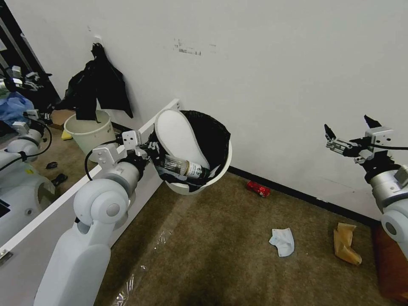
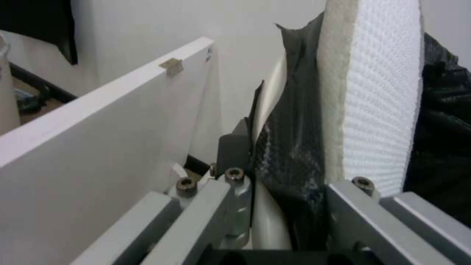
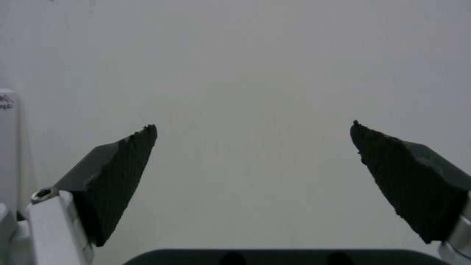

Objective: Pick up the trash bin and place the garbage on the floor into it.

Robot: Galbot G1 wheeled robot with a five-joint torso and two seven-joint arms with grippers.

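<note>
Up off the beige-brown carpet floor (image 1: 221,238), my left gripper (image 1: 149,149) is clamped on the rim of the small white plastic trash bin with the black bag liner (image 1: 212,140). The bin is tipped, mouth facing back toward me and to my left. A white slipper (image 1: 178,136) stands on end inside it, and a clear plastic bottle (image 1: 185,166) lies across the mouth; I can't read its label. My right gripper (image 1: 349,131) hangs empty near the wall, fingers spread wide. A crushed red can (image 1: 258,188), crumpled white tissue (image 1: 282,241) and tan crumpled paper (image 1: 346,243) lie on the carpet.
</note>
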